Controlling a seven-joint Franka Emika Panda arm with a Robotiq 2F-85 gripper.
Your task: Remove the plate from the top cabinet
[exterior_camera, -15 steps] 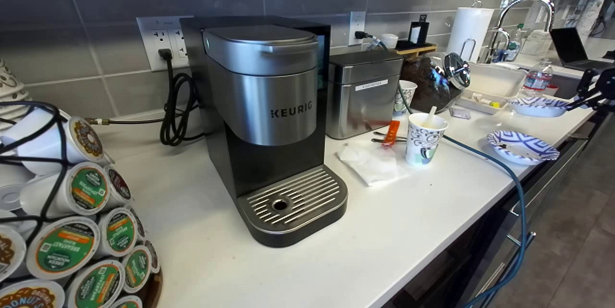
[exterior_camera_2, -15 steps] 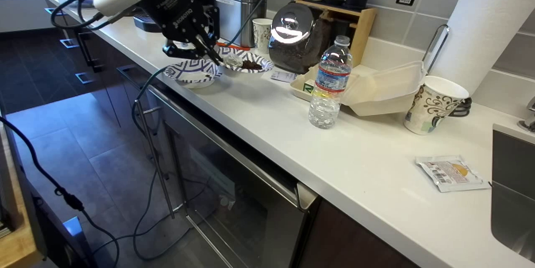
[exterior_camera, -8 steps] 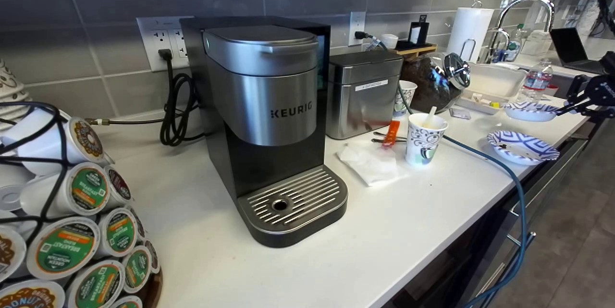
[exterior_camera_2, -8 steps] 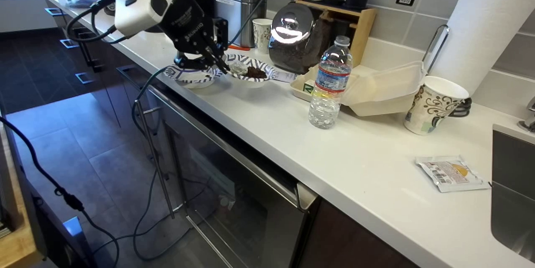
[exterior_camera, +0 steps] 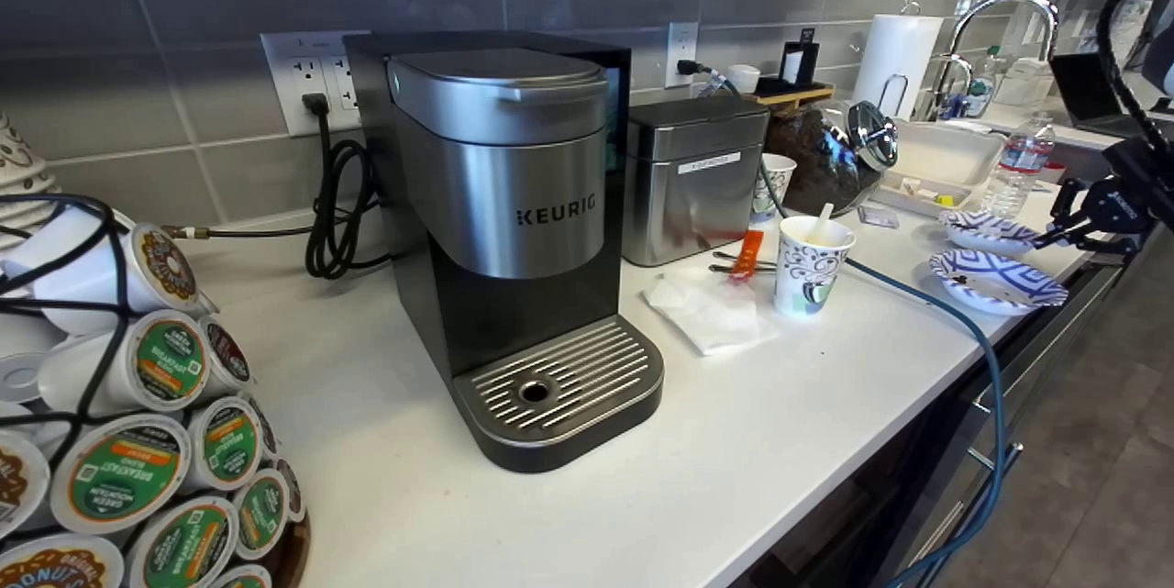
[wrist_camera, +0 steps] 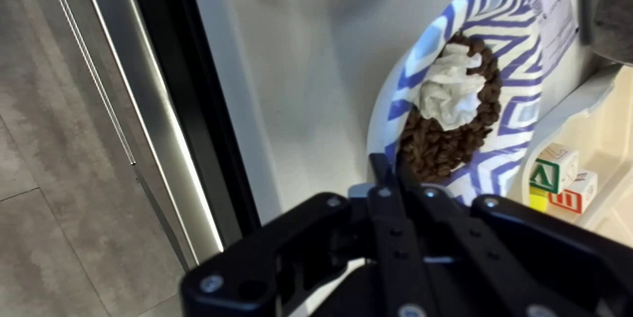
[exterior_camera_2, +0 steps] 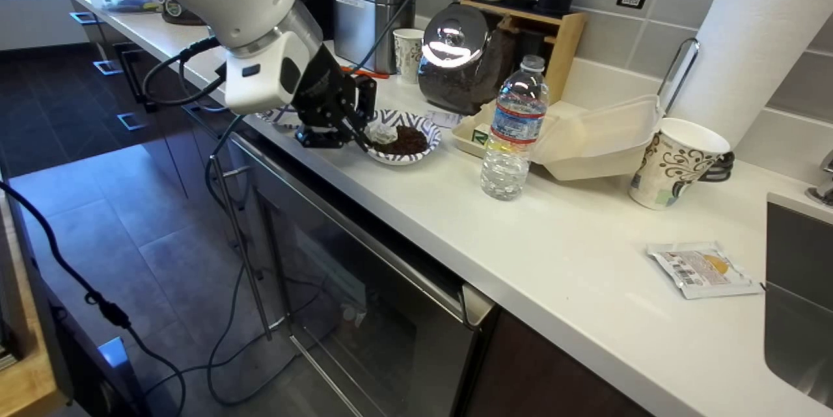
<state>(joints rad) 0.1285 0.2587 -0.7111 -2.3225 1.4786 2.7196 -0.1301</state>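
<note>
No top cabinet shows. A white paper bowl with blue patterns (exterior_camera_2: pixel 432 134), holding dark brown beans and a white crumpled piece, is tilted over the counter. It also shows in an exterior view (exterior_camera: pixel 981 230) and the wrist view (wrist_camera: pixel 519 79). My gripper (wrist_camera: pixel 393 168) is shut on its rim, one fingertip outside and one inside; the gripper shows in both exterior views (exterior_camera: pixel 1046 239) (exterior_camera_2: pixel 364 138). Whether the bowl's underside touches the counter is hard to tell. A second similar bowl (exterior_camera: pixel 1000 283) rests on the counter beside it, partly hidden behind my gripper in an exterior view (exterior_camera_2: pixel 280 118).
A water bottle (exterior_camera_2: pixel 511 137), an open takeout box (exterior_camera_2: pixel 586 150) with letter blocks (wrist_camera: pixel 554 168) and a glass jar (exterior_camera_2: pixel 455 59) stand near the held bowl. A blue cable (exterior_camera: pixel 986 368) hangs over the counter's front edge. A Keurig machine (exterior_camera: pixel 523 203) stands farther along.
The held bowl and my gripper have moved left and down in an exterior view, closer to the second bowl, and down and right where the arm shows larger. The bowl is more tilted. The grip stays shut.
</note>
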